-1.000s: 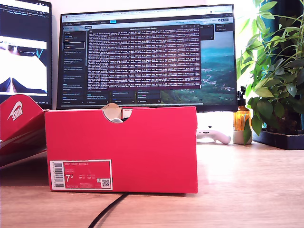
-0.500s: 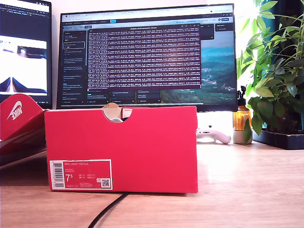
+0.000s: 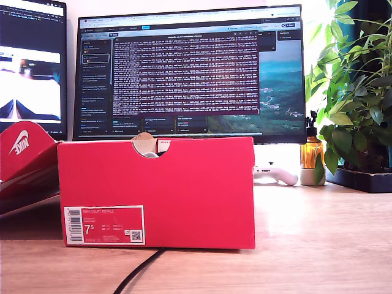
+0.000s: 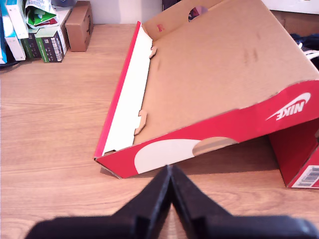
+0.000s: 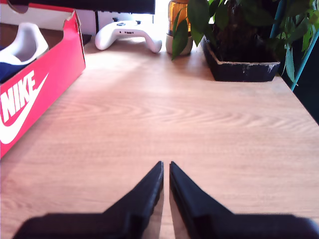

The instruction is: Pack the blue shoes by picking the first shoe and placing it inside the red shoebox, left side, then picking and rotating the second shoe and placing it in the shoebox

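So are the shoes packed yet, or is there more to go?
Mostly done, it seems. In my second wrist view a blue shoe with a white sole already lies inside the red shoebox; whether both are in, I cannot tell. Nothing is in hand: my first gripper and my second gripper are closed and empty above the table. The lid is still off, beside the box.

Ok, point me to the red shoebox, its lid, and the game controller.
red shoebox (image 3: 184, 177): exterior view, front wall.
lid (image 4: 224, 69): first wrist view, brown inner face.
game controller (image 5: 128, 35): second wrist view, white body.
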Robot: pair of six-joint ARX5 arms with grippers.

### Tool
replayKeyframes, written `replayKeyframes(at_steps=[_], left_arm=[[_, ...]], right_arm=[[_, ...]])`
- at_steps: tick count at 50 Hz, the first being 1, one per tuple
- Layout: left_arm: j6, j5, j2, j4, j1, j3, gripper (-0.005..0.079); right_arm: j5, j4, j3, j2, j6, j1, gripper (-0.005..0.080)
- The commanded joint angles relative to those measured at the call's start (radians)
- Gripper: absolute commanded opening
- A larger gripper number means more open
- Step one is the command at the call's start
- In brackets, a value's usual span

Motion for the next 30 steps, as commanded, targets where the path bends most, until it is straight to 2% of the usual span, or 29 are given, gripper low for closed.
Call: replayKeyframes(at_steps=[1, 13, 23, 30], left_arm=[[-0.006, 0.001, -0.008, 0.004, -0.003, -0.021, -0.0016], [-0.006, 0.002, -0.008, 0.004, -0.003, -0.021, -0.0016], [-0.006, 0.002, -0.008, 0.003, -0.003, -0.021, -0.0016], [-0.006, 0.001, -0.008, 0.003, -0.003, -0.021, -0.0017]], right_arm=[[-0.053, -0.002, -0.026, -0.009, 0.000, -0.061, -0.0007], [-0.211, 0.078, -0.094, -0.089, 0.005, -0.217, -0.0008], [-0.262, 0.100, -0.107, -0.111, 0.008, -0.298, -0.0008], [-0.264, 0.101, -0.107, -0.117, 0.013, -0.332, -0.0007]])
